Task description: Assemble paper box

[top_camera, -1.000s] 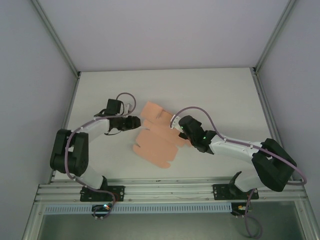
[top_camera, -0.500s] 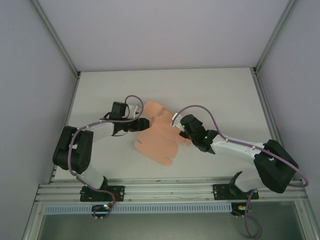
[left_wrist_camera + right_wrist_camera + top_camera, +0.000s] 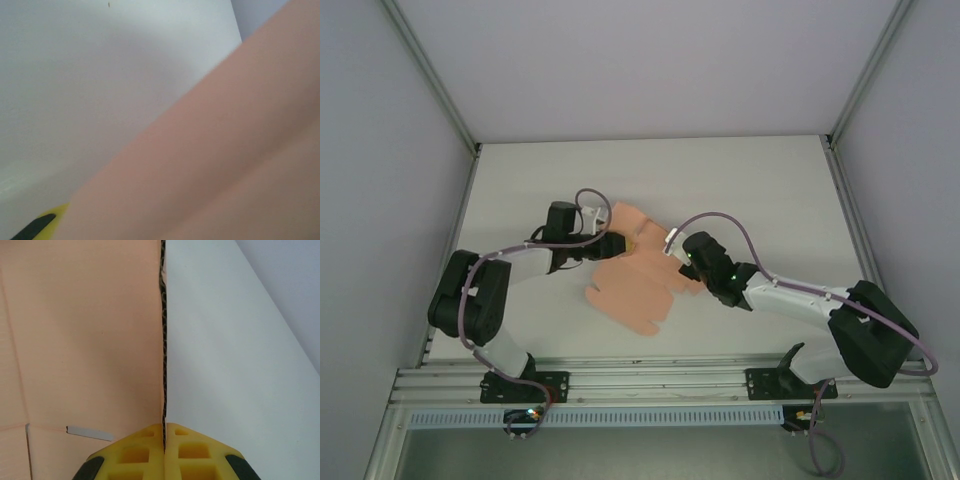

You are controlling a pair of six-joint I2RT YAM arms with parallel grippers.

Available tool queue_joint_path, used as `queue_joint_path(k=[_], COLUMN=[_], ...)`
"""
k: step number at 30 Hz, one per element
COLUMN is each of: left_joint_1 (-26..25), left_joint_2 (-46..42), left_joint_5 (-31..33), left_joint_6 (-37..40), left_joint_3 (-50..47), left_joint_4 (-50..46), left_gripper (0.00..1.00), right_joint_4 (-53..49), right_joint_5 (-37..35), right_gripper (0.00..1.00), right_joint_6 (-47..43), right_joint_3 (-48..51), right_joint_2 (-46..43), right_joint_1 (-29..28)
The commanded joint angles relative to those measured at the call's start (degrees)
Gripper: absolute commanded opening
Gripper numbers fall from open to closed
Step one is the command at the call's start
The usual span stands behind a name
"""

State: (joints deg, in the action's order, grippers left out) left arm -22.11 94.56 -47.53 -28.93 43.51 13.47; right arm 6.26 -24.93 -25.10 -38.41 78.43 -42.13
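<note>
The salmon-pink thin card sheet with flaps and creases (image 3: 632, 285) is the paper box, not yet folded up. It lies near the middle of the white worktop (image 3: 750, 190), between the 2 arms. Most of it looks flat, so I think the job is only at its start.

The right claw (image 3: 674, 262) sits at the right side of the sheet. In the right wrist view its 2 yellow pads (image 3: 135, 450) are pressed tight together, with the thin edge of the card (image 3: 85, 340) pinched between them. I think it holds on there so the sheet cannot slide while the other arm works.

The left claw (image 3: 610, 243) is at the far left edge of the sheet, by a flap. In the left wrist view the card (image 3: 225, 165) is very close and blurry, and 1 yellow fingertip (image 3: 54, 216) peeks out beside it. This claw is partly open, but I cannot tell if it grips the flap. It is likely there to lift or fold that flap.
</note>
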Motion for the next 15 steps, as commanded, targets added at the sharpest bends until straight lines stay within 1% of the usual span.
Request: queue_joint_path(k=[1,5,9,11,12,13,15], left_joint_1=[-1.3,-1.5,-1.5,-1.5,-1.5,-1.5,-1.5], left_joint_2=[1.2,1.3,0.9,0.2,0.0,-0.2,-0.5], left_joint_5=[0.2,3.3,4.0,3.9,3.1,2.6,1.4], left_joint_6=[3.1,6.2,9.8,9.8,9.6,9.1,7.6], left_joint_3=[1.8,2.2,2.4,1.1,0.7,0.5,0.1], left_joint_4=[-3.6,-8.9,-14.7,-13.4,-12.6,-11.5,-8.6], left_gripper=[0.33,0.34,0.36,0.36,0.34,0.29,0.15], right_joint_4=[3.2,3.4,3.2,3.1,3.1,3.4,3.3], right_joint_5=[2.4,3.4,4.7,5.6,6.3,6.7,7.3], right_gripper=[0.0,0.0,0.0,0.0,0.0,0.0,0.0], right_joint_6=[1.2,1.3,1.8,2.1,2.1,2.2,2.3], right_joint_3=[0.4,0.8,1.6,1.9,2.0,2.2,2.3], right_joint_2=[-2.4,-4.1,-5.9,-6.7,-7.0,-7.2,-7.4], right_joint_1=[0.1,0.4,0.8,0.9,1.0,1.0,1.1])
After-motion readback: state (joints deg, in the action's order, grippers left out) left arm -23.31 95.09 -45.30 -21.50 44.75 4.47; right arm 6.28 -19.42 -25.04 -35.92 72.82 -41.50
